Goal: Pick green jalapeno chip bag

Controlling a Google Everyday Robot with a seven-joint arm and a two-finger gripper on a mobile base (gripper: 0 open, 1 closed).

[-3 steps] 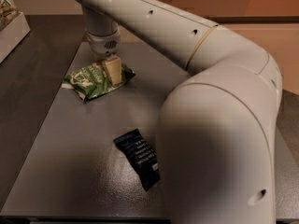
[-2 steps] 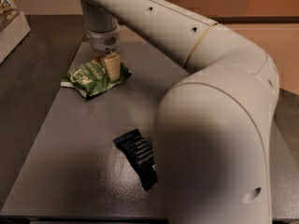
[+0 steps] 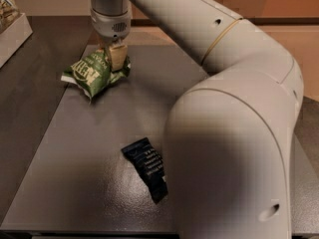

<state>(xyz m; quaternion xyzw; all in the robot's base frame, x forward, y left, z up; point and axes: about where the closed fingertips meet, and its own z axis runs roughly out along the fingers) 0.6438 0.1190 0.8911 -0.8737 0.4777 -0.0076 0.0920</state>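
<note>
gripper point(image 3: 113, 62) on crinkly green chip bag point(image 3: 91, 74)

The pale tan gripper point(image 3: 115, 59) hung at the top right corner of the bright-green, white-lettered green jalapeno chip bag point(image 3: 92, 74). Well nearer than the gripper, a dark navy wrapper point(image 3: 148, 167) lay on the grey table point(image 3: 65, 173).

Green jalapeno chip bag point(image 3: 92, 72), crumpled, bright green with white lettering, is up at eleven o'clock on the bench point(image 3: 89, 148), its two o'clock end pinched between the jaws of the gripper point(image 3: 113, 58).

Lab-like grey table point(image 3: 84, 183), end effector point(image 3: 113, 59) above
</note>
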